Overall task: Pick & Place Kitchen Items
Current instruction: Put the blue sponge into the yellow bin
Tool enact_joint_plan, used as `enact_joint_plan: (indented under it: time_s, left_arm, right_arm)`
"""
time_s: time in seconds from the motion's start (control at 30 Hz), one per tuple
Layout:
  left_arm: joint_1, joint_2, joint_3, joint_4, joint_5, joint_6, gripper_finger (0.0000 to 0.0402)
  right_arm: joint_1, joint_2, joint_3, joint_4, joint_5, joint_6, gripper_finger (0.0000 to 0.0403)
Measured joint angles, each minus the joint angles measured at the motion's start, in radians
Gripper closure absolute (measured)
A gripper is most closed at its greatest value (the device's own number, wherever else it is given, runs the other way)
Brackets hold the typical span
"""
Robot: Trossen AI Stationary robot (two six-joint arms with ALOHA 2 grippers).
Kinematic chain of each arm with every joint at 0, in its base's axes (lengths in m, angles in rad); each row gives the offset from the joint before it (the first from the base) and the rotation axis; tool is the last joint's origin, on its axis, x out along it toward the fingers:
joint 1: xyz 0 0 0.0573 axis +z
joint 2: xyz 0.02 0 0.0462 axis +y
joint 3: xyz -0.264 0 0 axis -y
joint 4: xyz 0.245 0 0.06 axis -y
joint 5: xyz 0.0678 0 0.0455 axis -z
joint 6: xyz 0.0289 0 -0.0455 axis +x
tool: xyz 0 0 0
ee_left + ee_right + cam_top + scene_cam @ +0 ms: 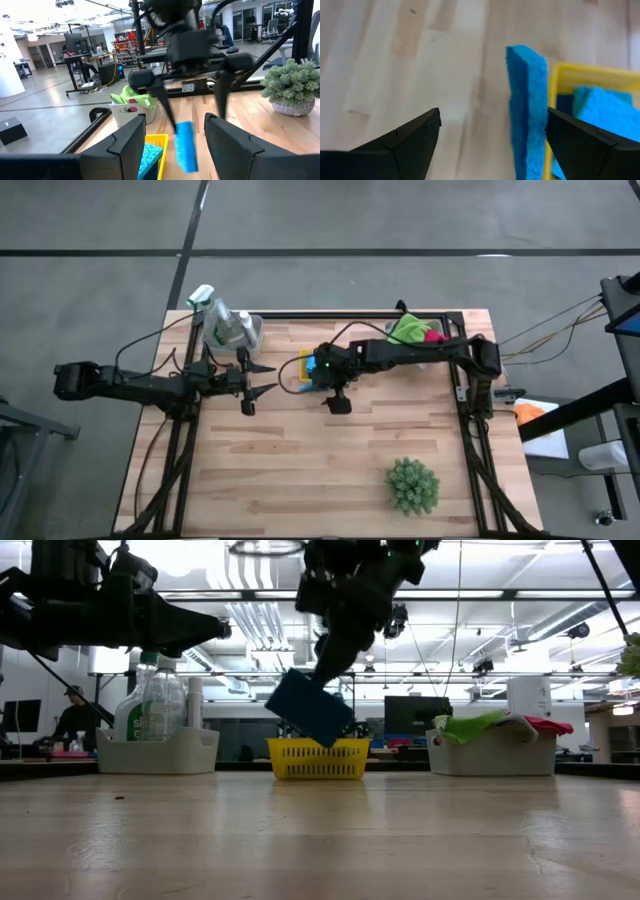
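Table [300,470] of pale wood carries everything. A white bin [160,752] with bottles stands at its far left. A second bin [490,755] with green and red cloths stands at the far right. The yellow tray [318,760] stands between them, and a spiky plant [412,485] stands near the front, well apart from the work.

The right arm reaches from the right side to the middle of the table, and the right gripper [493,114] hangs just above the tray's front rim. Its fingers are spread wide and clamp nothing. The left gripper [272,378] waits just beside the tray on the left, high over the wood, also with its fingers apart and empty.

The blue sponge [310,707] is directly under the right gripper, between its two open fingers. It stands on a thin edge with its broad faces turned toward the fingers. In the low view it is tilted, with its long side sloping down toward the tray and its lower corner at the height of the rim. Whether that corner rests on the rim or the sponge is free in the air, I cannot tell. In the right wrist view it lies just outside the yellow wall, and other blue sponges [600,105] lie inside.

I judge that the sponge may land on the rim or on the wood and not in the tray. If so, the right gripper is the nearer one to take it again, and it should close across the thin side.
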Motion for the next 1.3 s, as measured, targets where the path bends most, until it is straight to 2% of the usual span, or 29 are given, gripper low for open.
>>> enact_joint_plan:
  time_s: [0.33,0.67,0.8,0.93,1.07,1.3]
  left_arm:
    - [0.0,0.0,0.0,0.0,0.0,0.0,0.0201]
    - [0.0,0.0,0.0,-0.003,0.0,0.0,0.0201]
    - [0.0,0.0,0.0,-0.003,0.0,0.0,0.0201]
    - [0.0,0.0,0.0,-0.005,0.0,0.0,0.0201]
    - [0.0,0.0,0.0,-0.009,0.0,0.0,0.0201]
    - [0.0,0.0,0.0,-0.016,0.0,0.0,0.0201]
  right_arm:
    - [-0.074,0.0,-0.035,0.025,-0.019,-0.018,0.0057]
    - [-0.127,0.0,-0.066,0.048,0.159,-0.042,0.0057]
    - [-0.127,0.0,-0.066,0.066,0.288,-0.05,0.0057]
    - [-0.123,0.0,-0.066,0.066,0.311,-0.038,0.0057]
    - [-0.099,0.0,-0.066,0.067,0.264,-0.013,0.0057]
    - [-0.023,0.0,-0.099,0.167,0.037,0.041,0.0057]
